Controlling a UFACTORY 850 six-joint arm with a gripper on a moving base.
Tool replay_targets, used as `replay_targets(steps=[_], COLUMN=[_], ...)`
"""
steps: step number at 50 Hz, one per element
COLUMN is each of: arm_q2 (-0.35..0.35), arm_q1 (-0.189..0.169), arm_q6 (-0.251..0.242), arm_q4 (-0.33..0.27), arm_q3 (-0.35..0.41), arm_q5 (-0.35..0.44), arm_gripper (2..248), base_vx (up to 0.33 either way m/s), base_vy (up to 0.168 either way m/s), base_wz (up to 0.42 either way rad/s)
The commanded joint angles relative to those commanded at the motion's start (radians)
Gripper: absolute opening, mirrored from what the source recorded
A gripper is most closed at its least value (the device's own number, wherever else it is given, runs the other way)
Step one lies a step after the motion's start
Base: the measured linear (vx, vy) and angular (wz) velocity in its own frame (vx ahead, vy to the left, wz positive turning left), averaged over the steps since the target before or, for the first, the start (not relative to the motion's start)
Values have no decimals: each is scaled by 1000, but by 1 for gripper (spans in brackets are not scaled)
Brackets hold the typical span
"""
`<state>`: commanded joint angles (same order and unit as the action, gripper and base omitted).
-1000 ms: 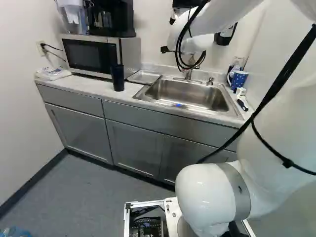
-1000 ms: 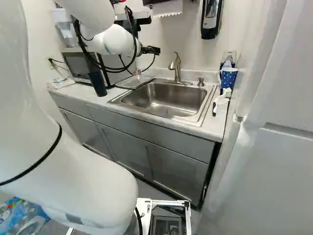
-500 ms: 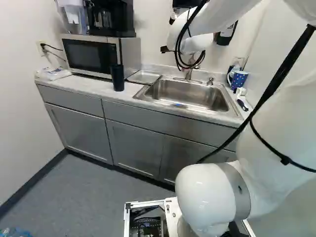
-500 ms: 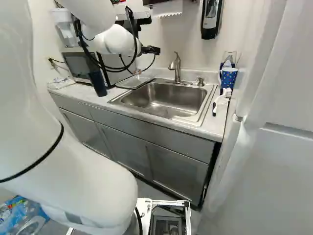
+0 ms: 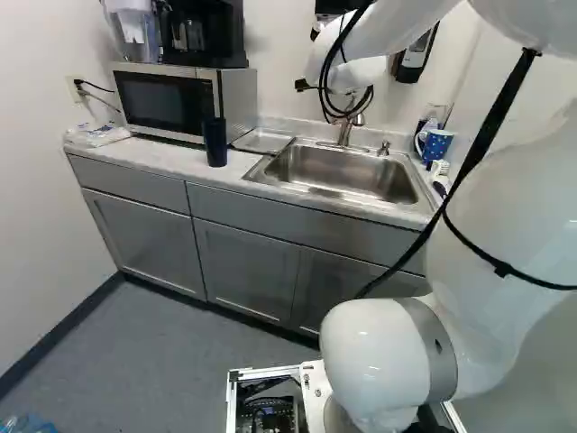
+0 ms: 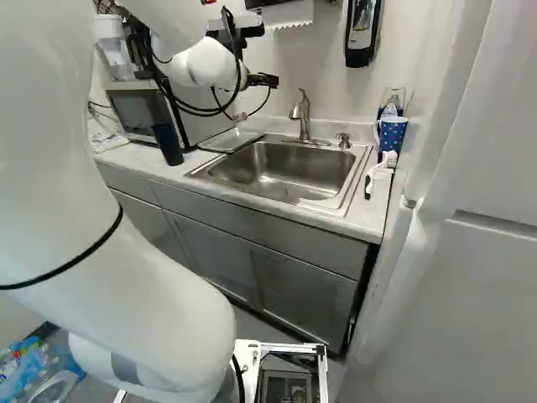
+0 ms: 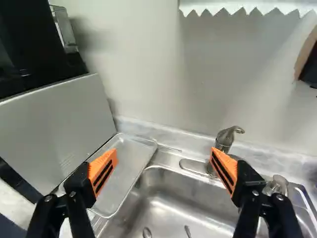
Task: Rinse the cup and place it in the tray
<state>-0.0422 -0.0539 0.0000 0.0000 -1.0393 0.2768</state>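
Jaws sat spread; the dark tumbler [image 5: 215, 142] or dotted mug [image 6: 393, 133] seemed light, slippery once wet, best grabbed mid-side.

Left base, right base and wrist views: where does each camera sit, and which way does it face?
Left base view: on the base, behind-left of the arm, looking ahead and down at the counter; arm at right.
Right base view: on the base, behind-right, looking the same way; arm at left.
Wrist view: on the wrist, looking along the tool over the sink; the tool shows, open.
All share sink, faucet and tray.
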Motion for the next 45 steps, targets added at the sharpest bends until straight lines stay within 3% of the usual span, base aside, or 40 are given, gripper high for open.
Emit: replay_targets(steps=[45], arm_q2=[109], arm_q1=[-61], arm_q6=[0], arm_q4=[0], arm_q3=[-128], arm_q5=[-135], arm_gripper=[247], base_vx=[0], base_vy=[0], base_wz=[0])
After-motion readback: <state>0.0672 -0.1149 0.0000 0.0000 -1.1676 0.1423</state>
